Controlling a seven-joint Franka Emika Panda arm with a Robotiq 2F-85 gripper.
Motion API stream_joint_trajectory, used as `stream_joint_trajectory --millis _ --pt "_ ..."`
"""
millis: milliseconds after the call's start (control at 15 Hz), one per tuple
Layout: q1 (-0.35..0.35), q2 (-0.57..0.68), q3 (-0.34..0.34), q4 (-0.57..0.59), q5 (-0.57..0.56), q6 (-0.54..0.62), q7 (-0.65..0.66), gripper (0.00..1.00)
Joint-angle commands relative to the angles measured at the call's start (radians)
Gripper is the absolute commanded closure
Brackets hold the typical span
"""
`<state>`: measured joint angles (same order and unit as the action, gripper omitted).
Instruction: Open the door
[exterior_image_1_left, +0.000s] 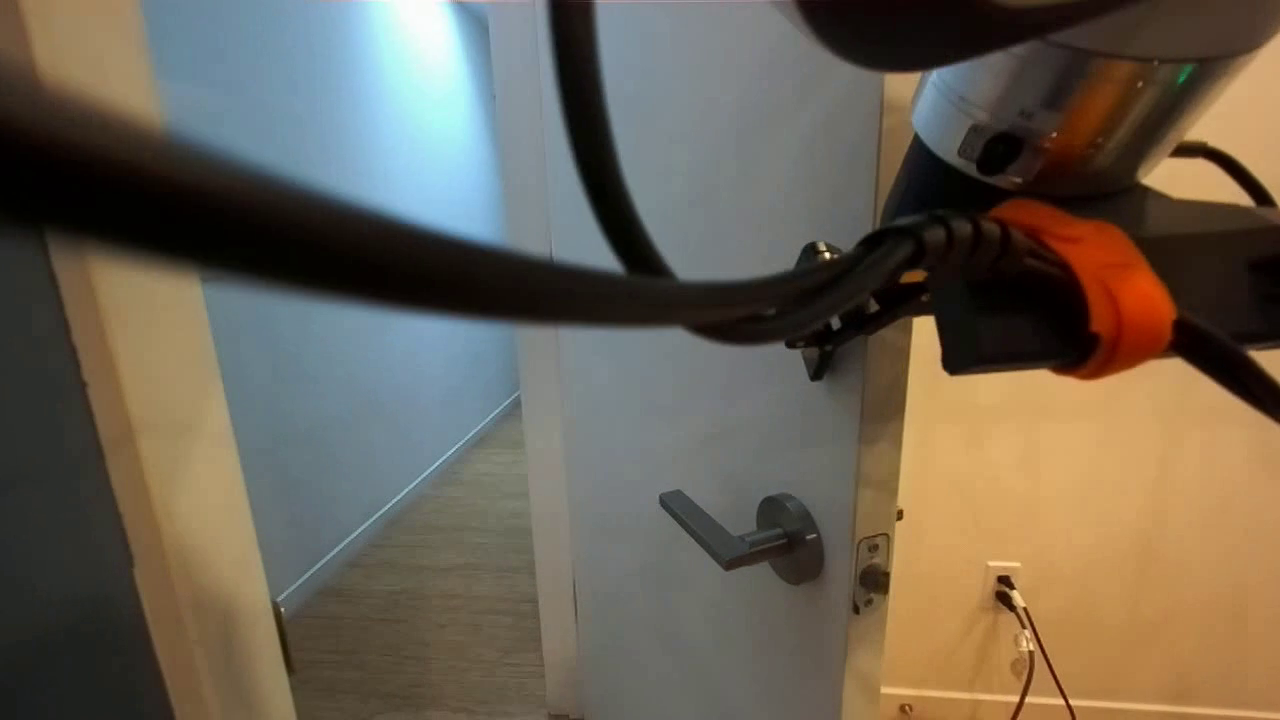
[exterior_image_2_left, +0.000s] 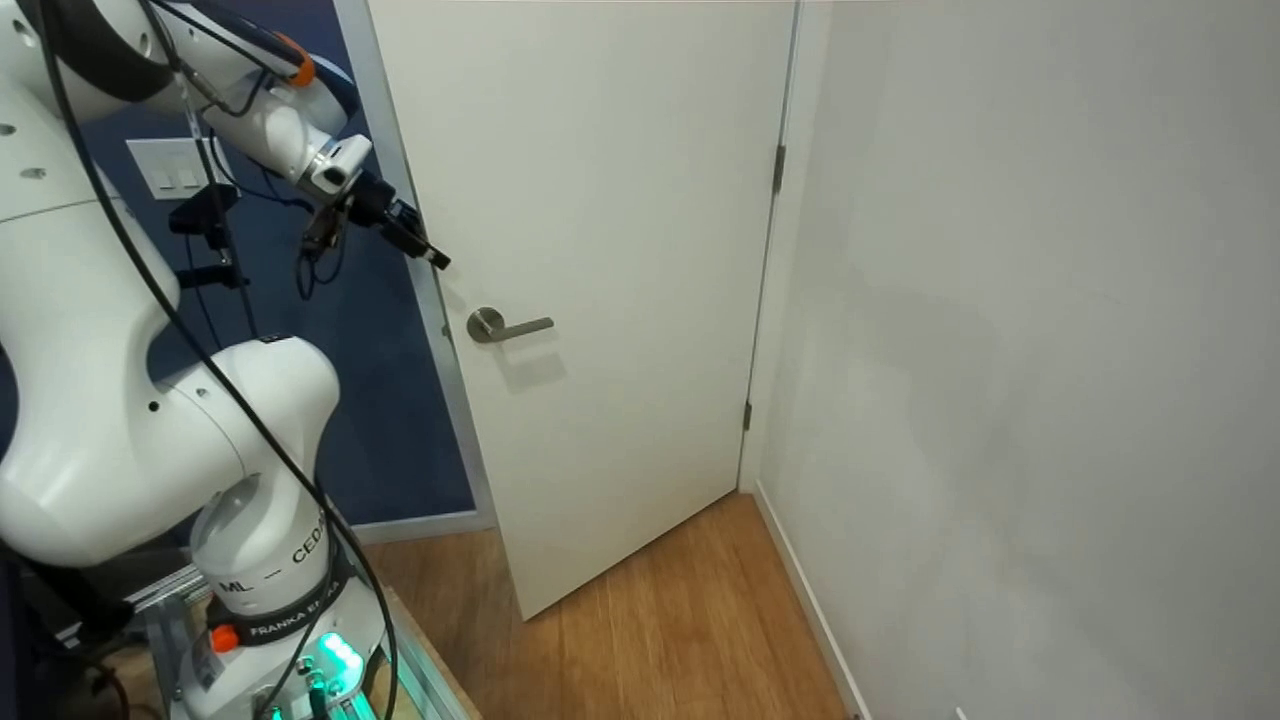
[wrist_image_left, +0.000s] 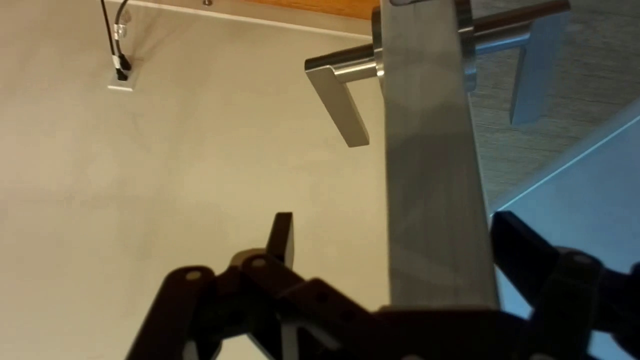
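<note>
Straddling the door (exterior_image_2_left: 620, 220) above its handle (exterior_image_2_left: 515, 330), the gripper (wrist_image_left: 393, 225) sits spread wide, one finger (wrist_image_left: 281, 237) either side, gripping nothing! And the door stands open, free edge (wrist_image_left: 435, 175) right by the handle, hinges (exterior_image_2_left: 778, 168) well across from it.

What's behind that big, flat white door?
Beyond the edge of the tall, flat white door, an exterior view shows a plain pale wall and a white rectangular outlet with black plugs. From there, the door covers what's straight behind.
</note>
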<state>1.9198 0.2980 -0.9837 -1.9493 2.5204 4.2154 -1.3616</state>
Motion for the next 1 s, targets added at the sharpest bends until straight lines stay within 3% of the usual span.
stream_joint_trajectory --millis 0,333,867,933 --pt "0.019 -0.082 -0.022 -0.055 0.0 0.021 0.074 0.0" --pt "0.044 -0.161 -0.05 -0.099 0.0 0.023 0.228 0.0" --pt "0.031 -0.247 -0.06 -0.258 0.0 0.021 0.609 0.0" --pt "0.038 -0.277 -0.04 -0.241 -0.001 0.087 0.652 0.0"
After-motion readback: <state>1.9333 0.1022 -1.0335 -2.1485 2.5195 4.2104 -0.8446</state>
